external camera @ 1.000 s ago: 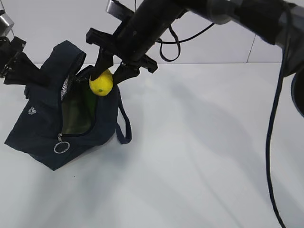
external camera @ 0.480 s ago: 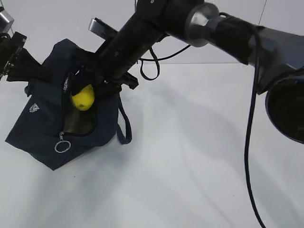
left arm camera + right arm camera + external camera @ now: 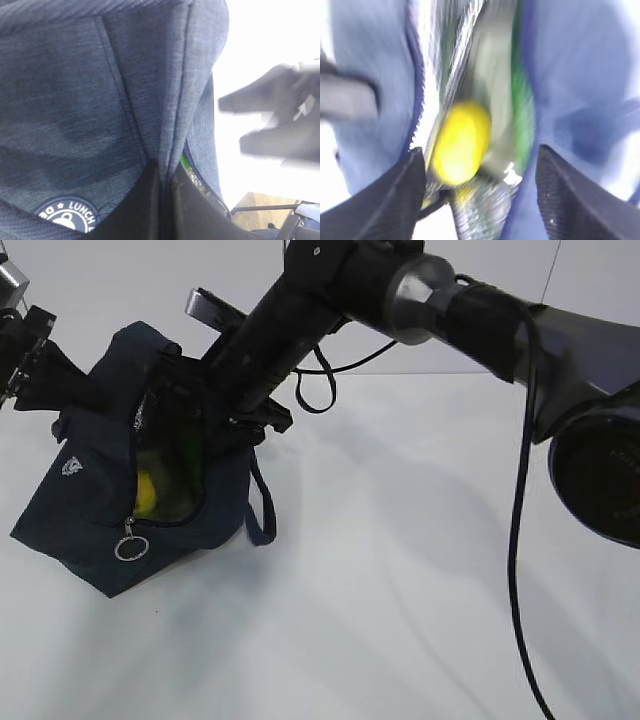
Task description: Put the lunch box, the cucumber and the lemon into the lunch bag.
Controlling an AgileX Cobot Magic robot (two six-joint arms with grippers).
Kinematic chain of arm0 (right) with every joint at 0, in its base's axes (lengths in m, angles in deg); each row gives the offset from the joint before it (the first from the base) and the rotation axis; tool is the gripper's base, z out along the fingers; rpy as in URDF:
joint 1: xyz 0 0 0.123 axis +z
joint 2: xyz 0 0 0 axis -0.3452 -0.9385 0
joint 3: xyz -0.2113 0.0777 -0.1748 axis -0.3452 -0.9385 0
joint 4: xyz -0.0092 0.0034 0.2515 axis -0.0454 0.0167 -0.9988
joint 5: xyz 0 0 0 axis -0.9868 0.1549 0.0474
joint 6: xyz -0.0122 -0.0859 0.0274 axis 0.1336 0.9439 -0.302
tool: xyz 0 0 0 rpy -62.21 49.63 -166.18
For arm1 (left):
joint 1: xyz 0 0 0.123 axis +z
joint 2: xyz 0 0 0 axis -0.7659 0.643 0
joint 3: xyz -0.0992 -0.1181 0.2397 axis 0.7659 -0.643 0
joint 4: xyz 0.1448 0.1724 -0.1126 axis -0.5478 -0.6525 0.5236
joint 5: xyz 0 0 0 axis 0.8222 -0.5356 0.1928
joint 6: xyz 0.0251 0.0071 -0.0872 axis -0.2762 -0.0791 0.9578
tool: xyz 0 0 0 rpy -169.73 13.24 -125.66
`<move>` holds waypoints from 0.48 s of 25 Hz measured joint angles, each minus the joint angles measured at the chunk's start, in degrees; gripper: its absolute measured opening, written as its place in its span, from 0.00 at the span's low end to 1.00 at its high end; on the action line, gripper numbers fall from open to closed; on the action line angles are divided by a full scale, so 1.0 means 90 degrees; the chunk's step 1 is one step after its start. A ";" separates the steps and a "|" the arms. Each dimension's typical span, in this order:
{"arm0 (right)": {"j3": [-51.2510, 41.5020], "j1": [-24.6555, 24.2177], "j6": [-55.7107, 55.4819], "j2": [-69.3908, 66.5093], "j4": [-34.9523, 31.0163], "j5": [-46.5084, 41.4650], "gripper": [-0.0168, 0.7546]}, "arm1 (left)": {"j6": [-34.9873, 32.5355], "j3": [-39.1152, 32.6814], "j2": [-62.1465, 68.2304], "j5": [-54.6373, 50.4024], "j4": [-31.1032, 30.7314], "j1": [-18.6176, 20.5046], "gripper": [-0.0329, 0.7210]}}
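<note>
Lemon (image 3: 146, 494) sits inside lunch bag (image 3: 90, 530), left of frame, dropped clear of right gripper (image 3: 480, 195), jaws wide & empty. Left gripper (image 3: 162, 210) pinches bag fabric, keeping mouth open.

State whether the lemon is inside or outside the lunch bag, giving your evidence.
Inside. The lemon lies below the lunch bag opening, against the lining; the right end effector stands open above it, not touching.
</note>
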 joint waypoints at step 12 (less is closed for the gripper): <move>0.0985 -0.0301 -0.0192 0.0000 0.1003 -0.0329 0.71 | 0.0000 0.0000 0.0000 0.0037 0.0000 0.0000 0.03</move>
